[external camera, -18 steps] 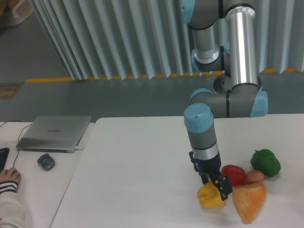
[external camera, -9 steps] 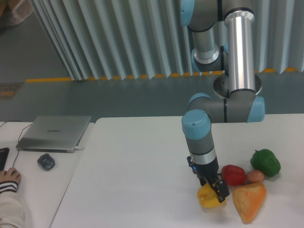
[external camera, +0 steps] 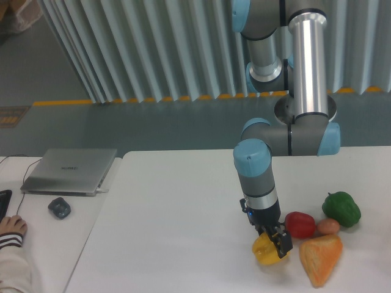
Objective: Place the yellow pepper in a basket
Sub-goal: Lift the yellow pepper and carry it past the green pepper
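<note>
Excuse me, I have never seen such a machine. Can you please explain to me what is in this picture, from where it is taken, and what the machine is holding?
This is a robot arm made of grey tubes with blue joints. One fixed camera looks at it from in front of and above the white table. At the arm's tip is the gripper, whose two jaws stand at a small yellow pepper; they appear closed on it, though the view is too small to be sure. Beside it lie an orange wedge, a red pepper, a small brownish item and a green pepper. No basket is in view. At the left are a laptop, a mouse and someone's hand.
</note>
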`<act>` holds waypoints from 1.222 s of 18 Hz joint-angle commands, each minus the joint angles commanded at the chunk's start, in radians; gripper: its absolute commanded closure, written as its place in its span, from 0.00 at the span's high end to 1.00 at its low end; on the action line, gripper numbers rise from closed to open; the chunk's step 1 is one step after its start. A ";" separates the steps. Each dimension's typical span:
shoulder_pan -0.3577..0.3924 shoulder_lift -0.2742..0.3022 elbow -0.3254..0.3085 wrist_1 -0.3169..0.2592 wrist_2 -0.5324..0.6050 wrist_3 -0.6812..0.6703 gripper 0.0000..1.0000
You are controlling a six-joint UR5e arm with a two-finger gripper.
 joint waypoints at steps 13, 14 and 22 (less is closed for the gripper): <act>0.106 0.127 -0.006 -0.055 -0.118 0.162 0.44; 0.124 0.140 -0.006 -0.099 -0.115 0.240 0.44; 0.239 0.178 -0.018 -0.126 -0.110 0.463 0.44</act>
